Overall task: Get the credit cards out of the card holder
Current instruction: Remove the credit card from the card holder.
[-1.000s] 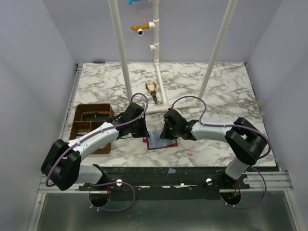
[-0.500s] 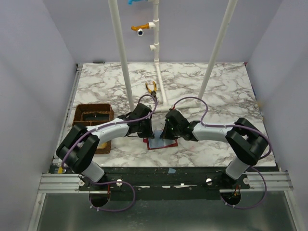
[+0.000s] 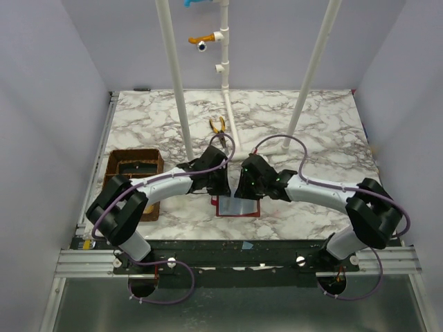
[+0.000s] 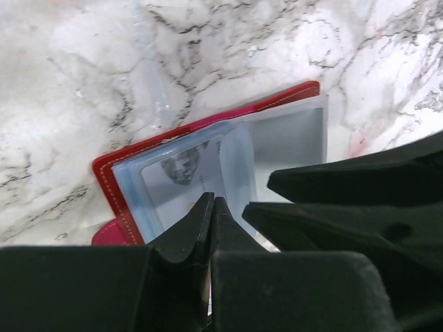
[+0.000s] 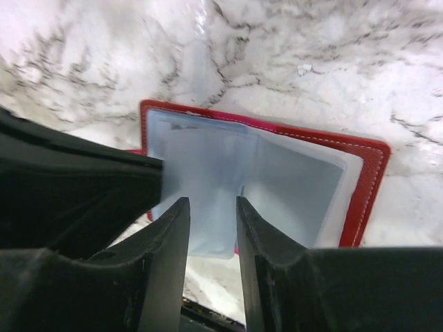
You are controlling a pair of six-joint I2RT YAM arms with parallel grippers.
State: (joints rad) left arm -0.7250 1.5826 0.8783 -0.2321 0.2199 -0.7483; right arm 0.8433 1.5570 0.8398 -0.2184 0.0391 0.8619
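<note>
The small flat red card holder (image 3: 235,206) lies open like a book. Its pale blue-grey plastic pockets face up. It rests flat on the white marble table (image 3: 311,131) with grey veins, close to the near edge and right between the two arms. A pale card (image 4: 181,169) with a small grey picture on it sits inside one of the pockets.

The black left gripper (image 4: 211,207) hangs right over that pocket. Its two fingers are pressed tight together at the tips. The tips are down at the plastic, but I cannot tell if they pinch it.

The black right gripper (image 5: 211,207) is over the middle of the open holder, near the fold. Its two fingers stand a little apart, and the pale pocket shows through the gap between them. I cannot tell if the tips touch the plastic.

From above, the two grippers are very near each other (their tips almost meet over the holder). Both arms bend inward toward it.

Farther out, a brown tray (image 3: 135,152) with several boxes in it sits on the left side of the table, partly behind the left arm. A pair of pliers (image 3: 219,126) with yellow-orange handles lies farther back. It is just beside the foot of the tall white plastic pipes (image 3: 173,76) that stand up from the table.
</note>
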